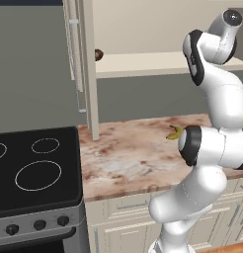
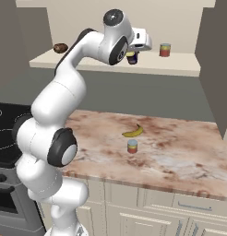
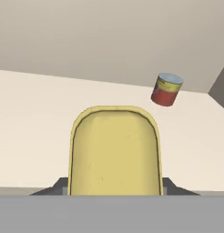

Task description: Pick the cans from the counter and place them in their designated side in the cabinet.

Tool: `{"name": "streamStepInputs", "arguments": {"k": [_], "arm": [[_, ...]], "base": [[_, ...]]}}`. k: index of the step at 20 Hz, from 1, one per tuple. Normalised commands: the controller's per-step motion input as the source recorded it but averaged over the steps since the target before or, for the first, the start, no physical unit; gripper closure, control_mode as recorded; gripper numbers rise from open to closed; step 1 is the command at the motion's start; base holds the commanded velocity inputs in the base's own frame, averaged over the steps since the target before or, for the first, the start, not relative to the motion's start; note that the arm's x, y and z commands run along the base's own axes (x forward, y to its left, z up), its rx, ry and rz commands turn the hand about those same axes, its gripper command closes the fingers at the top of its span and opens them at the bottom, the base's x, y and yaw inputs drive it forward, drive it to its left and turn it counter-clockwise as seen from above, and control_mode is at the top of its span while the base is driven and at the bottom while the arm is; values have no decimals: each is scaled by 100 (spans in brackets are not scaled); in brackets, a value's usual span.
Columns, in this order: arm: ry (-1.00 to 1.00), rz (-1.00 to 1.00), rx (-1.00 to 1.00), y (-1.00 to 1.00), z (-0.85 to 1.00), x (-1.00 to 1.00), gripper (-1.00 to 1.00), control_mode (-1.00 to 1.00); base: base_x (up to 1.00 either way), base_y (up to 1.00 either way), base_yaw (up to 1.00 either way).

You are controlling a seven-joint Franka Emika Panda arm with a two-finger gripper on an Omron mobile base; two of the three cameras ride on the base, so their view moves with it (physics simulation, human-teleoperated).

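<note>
While the jaws [image 2: 132, 57] clench the dark blue can [image 2: 131, 57] with its plain yellow top above the cabinet shelf [image 2: 87, 64] at upper centre of the right base view, the short red-orange can [image 2: 132, 146] stands on the mottled marble worktop [image 2: 180, 156] just below the curved banana [image 2: 133, 132]. Hand view shows the rimmed top close up, with a red can [image 3: 166, 89] at upper right.

This place is a kitchen, a rendered one. A black stove top [image 1: 37, 168] with white rings and round knobs stands at the left. Beside it runs a long counter [image 2: 180, 152] of pink-brown marble pattern, with cream panelled drawer fronts [image 2: 161, 212] below it. On the far wall hangs a cream cabinet [image 2: 180, 67] with an open shelf. A banana [image 2: 133, 132] lies on the counter, and a red can [image 2: 165, 50] stands on the shelf.
</note>
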Motion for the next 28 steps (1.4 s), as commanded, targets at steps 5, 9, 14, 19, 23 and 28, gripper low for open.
{"name": "streamStepInputs", "arguments": {"k": [5, 9, 14, 19, 23, 28], "arm": [[3, 0, 0, -6, 0, 17, 100, -100], [2, 0, 0, -5, 0, 22, 100, -100], [0, 0, 0, -5, 0, 23, 100, -100], [0, 0, 0, -11, 0, 21, 100, -100], [0, 0, 0, -11, 0, 22, 100, -100], [0, 0, 0, -10, 0, 23, 100, -100]], "base": [[0, 0, 0], [0, 0, 0], [0, 0, 0], [0, 0, 0], [0, 0, 0], [0, 0, 0]]}}
